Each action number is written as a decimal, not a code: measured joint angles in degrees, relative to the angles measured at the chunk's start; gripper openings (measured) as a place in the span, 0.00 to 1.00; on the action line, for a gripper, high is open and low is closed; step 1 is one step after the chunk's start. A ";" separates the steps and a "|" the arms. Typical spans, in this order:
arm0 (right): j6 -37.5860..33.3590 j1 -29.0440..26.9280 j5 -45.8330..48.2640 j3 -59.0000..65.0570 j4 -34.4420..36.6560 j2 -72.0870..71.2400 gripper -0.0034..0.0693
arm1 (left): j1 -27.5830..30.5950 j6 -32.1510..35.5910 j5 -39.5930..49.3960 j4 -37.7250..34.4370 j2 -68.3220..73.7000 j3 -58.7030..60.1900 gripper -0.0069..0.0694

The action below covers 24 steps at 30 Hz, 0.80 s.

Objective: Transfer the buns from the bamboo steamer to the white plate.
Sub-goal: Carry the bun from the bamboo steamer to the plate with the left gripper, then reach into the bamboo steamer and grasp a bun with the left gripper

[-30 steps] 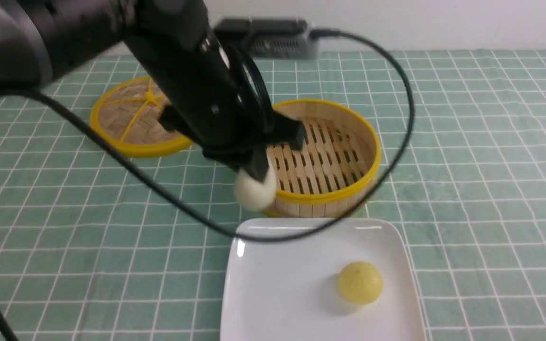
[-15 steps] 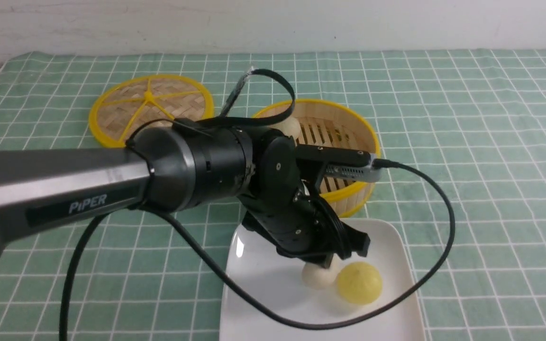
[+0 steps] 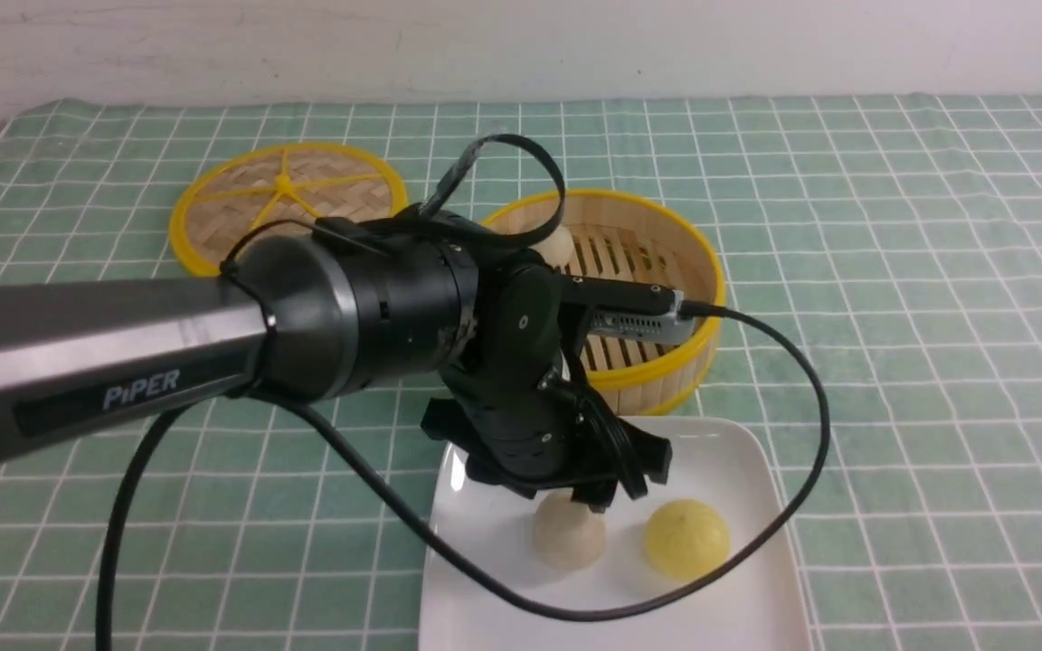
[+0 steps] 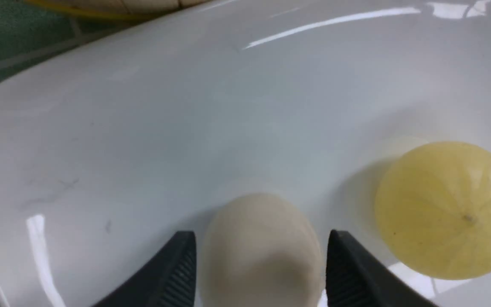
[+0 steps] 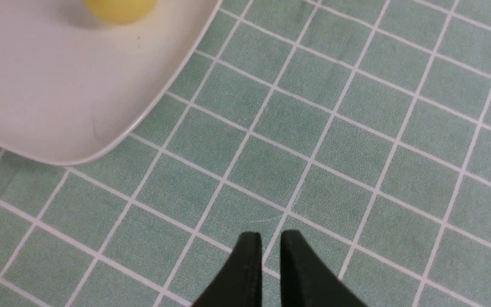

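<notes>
Front view: the white plate (image 3: 503, 615) lies on a green gridded surface (image 3: 919, 362). Just beyond it stands the bamboo steamer (image 3: 657, 389), with one pale bun (image 3: 557, 246) inside. Beyond the plate to the left is a round woven lid (image 3: 286, 192). On the plate sit a yellow bun (image 3: 686, 540) and, left of it, a cream bun (image 3: 569, 532) beneath the left arm's gripper.

Left wrist view: over the plate, the left gripper (image 4: 261, 260) stands open, its fingers on either side of the cream bun, which looks released. The buns look light and probably a little soft, with smooth domes that could roll or slip. A gentle hold low on opposite sides, below the widest part, should suit the one left in the steamer; a hard squeeze might dent it.

Right wrist view: outside the plate's rim, the right gripper (image 5: 271, 256) is slightly open, with nothing between its fingers.
</notes>
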 joint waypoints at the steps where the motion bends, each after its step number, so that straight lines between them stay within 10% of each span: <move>1: 0.00 0.00 0.00 0.00 0.00 0.00 0.18 | 0.00 -0.28 0.19 0.24 -0.12 0.00 0.65; 7: 0.00 0.00 0.00 0.00 -0.15 0.00 0.18 | 0.00 -0.70 1.83 1.25 -0.14 -3.59 0.62; 17: 0.00 0.00 0.00 0.00 -0.15 0.00 0.20 | 2.27 -5.55 10.21 14.58 2.00 -25.51 0.12; 24: 0.00 0.00 0.00 0.00 -0.15 0.00 0.21 | 14.78 -0.72 13.95 -2.48 13.32 -40.82 0.10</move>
